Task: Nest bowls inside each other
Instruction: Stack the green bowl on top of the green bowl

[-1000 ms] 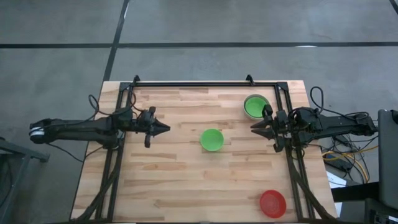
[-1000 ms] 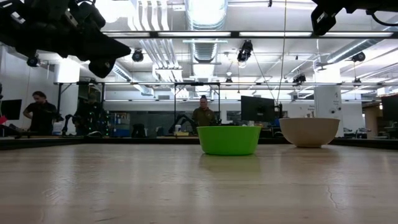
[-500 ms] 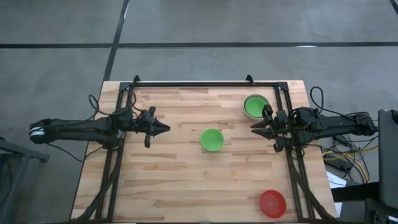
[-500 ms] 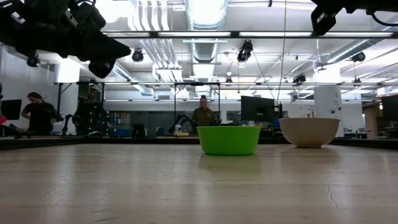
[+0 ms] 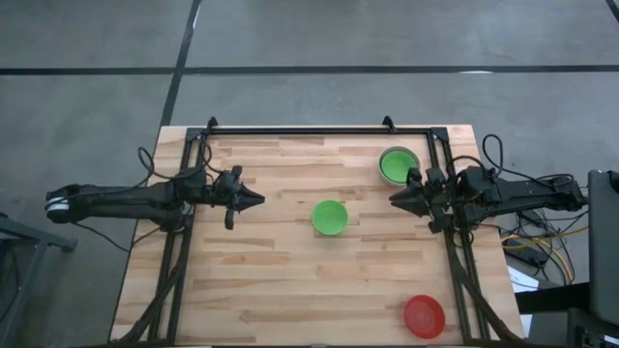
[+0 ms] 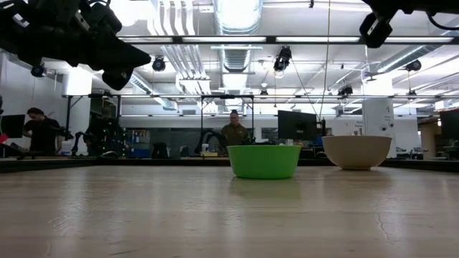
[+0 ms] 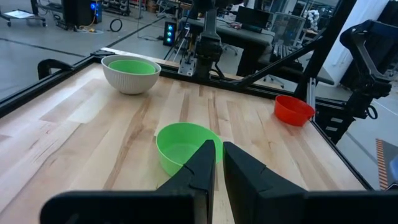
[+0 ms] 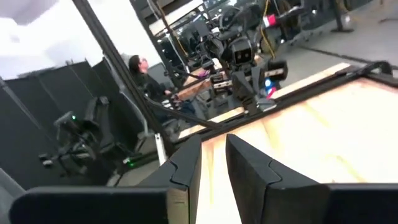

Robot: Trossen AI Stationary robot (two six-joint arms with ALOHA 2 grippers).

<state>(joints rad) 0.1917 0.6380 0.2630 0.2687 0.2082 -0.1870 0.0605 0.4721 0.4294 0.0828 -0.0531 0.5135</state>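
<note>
The worktop (image 5: 271, 280) carries three bowl positions. A lone green bowl (image 5: 330, 217) stands near the centre. A pale bowl (image 5: 398, 164) with a green bowl nested inside it stands at the far right. A red bowl (image 5: 424, 315) sits at the near right corner, well apart from the others. All stand upright, mouths up; being round, none has a long axis to align, only a vertical one.

The left pincer (image 5: 253, 200) hovers above the left half of the worktop, aimed at the centre bowl, fingers pressed together and holding nothing. The right pincer (image 5: 397, 198) hovers just near of the stacked pair, pointing left, fingers a narrow gap apart, empty.

Probable step: collect the centre green bowl for the stack. Recommended procedure:
- Spread the fingers before descending.
- Place one finger inside the rim, one outside, and pinch the wall.
- Lift clear, keeping the bowl level.
- Centre it over the stack, then lower straight down; a tilted entry may jam or tip the stack.
</note>
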